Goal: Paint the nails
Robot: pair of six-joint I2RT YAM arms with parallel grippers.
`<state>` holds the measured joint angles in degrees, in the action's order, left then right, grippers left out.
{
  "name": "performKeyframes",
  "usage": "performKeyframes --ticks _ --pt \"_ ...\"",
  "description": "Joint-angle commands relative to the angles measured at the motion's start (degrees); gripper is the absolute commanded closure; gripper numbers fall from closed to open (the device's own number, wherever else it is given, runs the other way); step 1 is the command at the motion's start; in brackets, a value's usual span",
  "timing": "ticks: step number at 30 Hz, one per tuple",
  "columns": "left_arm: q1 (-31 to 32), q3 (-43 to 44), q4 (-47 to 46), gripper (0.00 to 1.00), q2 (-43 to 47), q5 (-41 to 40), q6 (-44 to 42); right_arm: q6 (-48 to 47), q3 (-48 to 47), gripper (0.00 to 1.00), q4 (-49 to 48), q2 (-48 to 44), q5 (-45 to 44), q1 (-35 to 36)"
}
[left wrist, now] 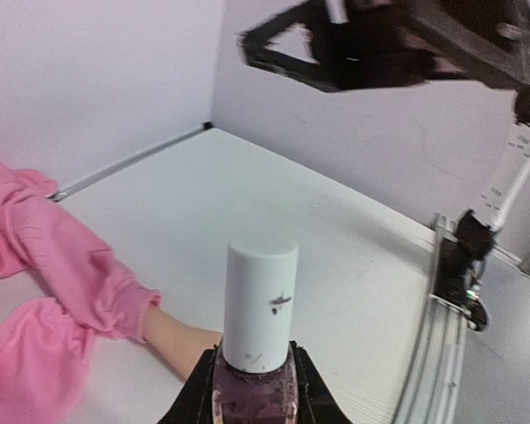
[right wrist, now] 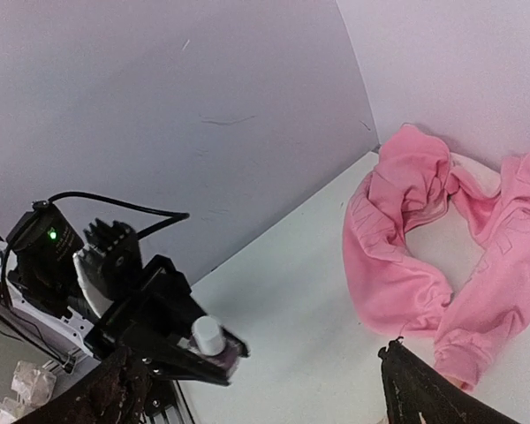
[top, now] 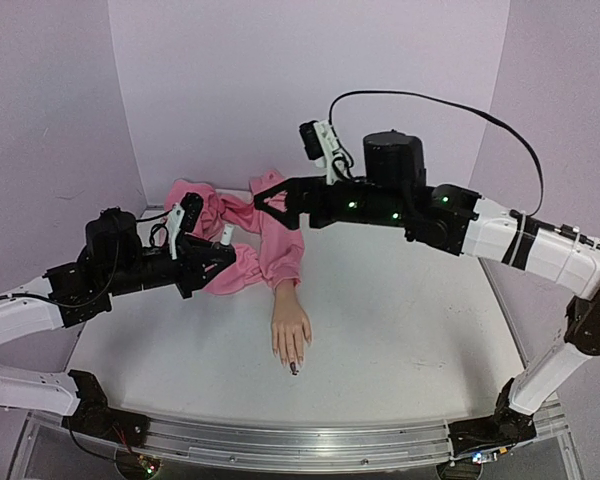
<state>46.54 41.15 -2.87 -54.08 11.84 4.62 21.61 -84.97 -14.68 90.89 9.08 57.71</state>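
Note:
The pale mannequin hand lies palm down mid-table, its pink sleeve running back. Its tiny nails point toward me; one fingertip nail is dark. My left gripper is shut on a nail polish bottle of dark purple glass with its white cap on, held upright above the table left of the sleeve. The forearm shows behind the bottle. My right gripper is open and empty, in the air above the sleeve. From its wrist view the bottle lies below left.
Bunched pink cloth lies at the back left by the wall; it also shows in the right wrist view. A metal rail runs along the near table edge. Walls close the back and both sides.

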Motion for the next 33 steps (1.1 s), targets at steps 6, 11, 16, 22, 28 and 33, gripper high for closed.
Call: performKeyframes --ticks 6,11,16,22,28,33 --pt "-0.4 10.3 2.1 1.0 -0.7 34.4 7.7 2.3 5.6 0.22 -22.5 0.6 42.9 -3.7" --pt "-0.4 11.3 2.1 1.0 -2.2 37.3 8.8 6.0 6.0 0.3 -29.1 2.2 47.0 -2.9" --pt "-0.4 11.8 2.0 1.0 -3.3 38.4 9.4 7.3 4.3 0.41 -31.0 4.6 47.5 -1.6" --pt "-0.4 12.0 2.0 1.0 -3.6 38.9 9.5 8.1 2.7 0.59 -32.7 6.5 47.5 -1.2" --pt "-0.4 11.8 2.0 1.0 -3.3 38.4 9.1 8.4 2.4 0.76 -33.9 7.0 47.6 -1.0" --pt "-0.4 11.8 1.9 1.0 -3.0 35.6 8.2 8.3 3.2 1.0 -34.1 7.0 45.8 -0.5"
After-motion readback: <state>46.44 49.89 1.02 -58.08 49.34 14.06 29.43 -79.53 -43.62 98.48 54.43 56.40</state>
